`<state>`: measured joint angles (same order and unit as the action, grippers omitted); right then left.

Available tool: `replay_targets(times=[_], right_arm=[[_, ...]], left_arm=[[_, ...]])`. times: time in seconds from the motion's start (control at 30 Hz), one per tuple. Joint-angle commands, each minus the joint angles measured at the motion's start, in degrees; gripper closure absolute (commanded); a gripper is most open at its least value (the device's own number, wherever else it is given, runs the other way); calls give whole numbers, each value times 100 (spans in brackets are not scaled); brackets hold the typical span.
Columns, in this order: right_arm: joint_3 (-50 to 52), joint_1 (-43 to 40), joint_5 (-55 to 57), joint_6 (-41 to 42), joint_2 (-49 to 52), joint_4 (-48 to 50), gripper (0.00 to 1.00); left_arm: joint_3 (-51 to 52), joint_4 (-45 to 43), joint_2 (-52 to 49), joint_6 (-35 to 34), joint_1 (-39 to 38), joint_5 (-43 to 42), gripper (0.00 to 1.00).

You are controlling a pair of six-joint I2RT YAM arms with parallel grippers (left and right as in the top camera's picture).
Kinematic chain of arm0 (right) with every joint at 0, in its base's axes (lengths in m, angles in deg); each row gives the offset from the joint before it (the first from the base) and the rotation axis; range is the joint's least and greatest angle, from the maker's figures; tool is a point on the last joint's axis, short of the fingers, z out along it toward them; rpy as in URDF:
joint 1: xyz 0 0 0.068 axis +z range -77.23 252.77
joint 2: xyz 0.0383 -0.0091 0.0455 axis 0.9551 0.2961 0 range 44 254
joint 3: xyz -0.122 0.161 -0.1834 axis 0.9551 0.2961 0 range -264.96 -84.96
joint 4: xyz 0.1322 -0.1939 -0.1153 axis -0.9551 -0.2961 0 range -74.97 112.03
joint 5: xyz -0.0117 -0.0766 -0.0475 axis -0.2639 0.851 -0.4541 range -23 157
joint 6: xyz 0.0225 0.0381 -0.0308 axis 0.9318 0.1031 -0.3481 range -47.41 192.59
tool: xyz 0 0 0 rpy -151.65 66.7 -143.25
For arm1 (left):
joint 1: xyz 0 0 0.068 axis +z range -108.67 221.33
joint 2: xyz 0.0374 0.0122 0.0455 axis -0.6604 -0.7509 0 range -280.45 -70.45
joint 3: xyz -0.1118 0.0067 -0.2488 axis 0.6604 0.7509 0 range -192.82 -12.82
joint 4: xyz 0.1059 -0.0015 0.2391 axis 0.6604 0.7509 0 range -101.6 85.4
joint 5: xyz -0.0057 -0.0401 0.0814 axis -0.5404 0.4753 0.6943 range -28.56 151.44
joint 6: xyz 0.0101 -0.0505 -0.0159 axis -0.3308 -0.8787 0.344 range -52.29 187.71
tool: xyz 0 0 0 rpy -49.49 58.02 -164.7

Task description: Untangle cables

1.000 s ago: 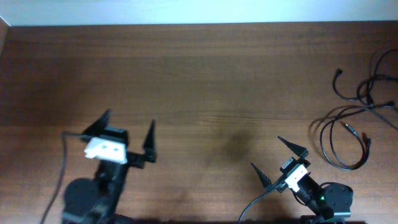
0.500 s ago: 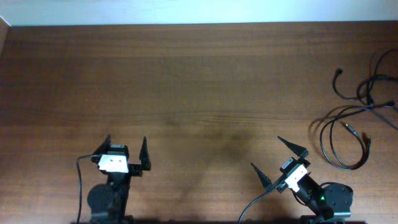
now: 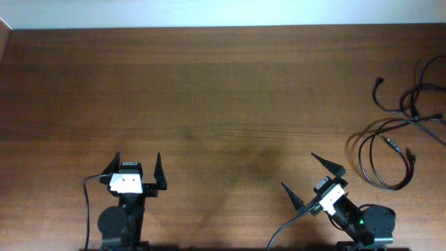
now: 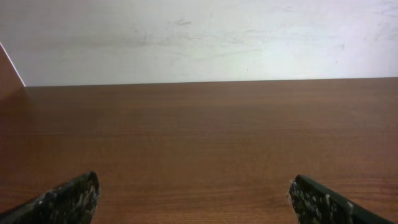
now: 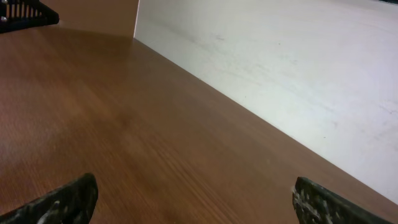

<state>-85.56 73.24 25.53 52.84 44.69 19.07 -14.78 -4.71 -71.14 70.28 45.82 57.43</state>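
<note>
The cables [image 3: 390, 143] are thin black cords in loose loops at the far right of the wooden table [image 3: 223, 90]; one forms a coil near the right edge and others [image 3: 411, 97] trail off the right side. My left gripper [image 3: 137, 166] is open and empty near the front left. My right gripper [image 3: 312, 176] is open and empty near the front right, left of the cables. The left wrist view shows open fingertips [image 4: 193, 199] over bare wood. The right wrist view shows open fingertips [image 5: 194, 199] over bare wood. No cable shows in either wrist view.
A white wall [image 3: 223, 12] runs along the table's far edge. Thicker black arm cables [image 3: 87, 209] hang from each arm at the front edge. A dark object [image 5: 22, 14] sits at the top left corner of the right wrist view.
My left arm has drawn back toward the front edge and straightened, its gripper still open. The right arm and the cables have not moved.
</note>
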Motion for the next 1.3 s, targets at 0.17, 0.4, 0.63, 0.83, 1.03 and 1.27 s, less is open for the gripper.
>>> replay_targets(times=[0.17,0.4,0.63,0.83,1.03,1.27], right_arm=[[28,37,997,4,-44,24,1],[28,33,7073,2389,-44,26,1],[28,33,6891,2387,-44,22,1],[28,33,6651,2299,-44,22,1],[28,33,6653,2306,-44,22,1],[28,33,6655,2306,-44,22,1]], left_arm=[[24,9,39,94,28,83,1],[24,9,39,94,28,83,1],[24,9,39,94,28,83,1],[24,9,39,94,28,83,1],[24,9,39,94,28,83,1],[24,9,39,92,28,85,1]])
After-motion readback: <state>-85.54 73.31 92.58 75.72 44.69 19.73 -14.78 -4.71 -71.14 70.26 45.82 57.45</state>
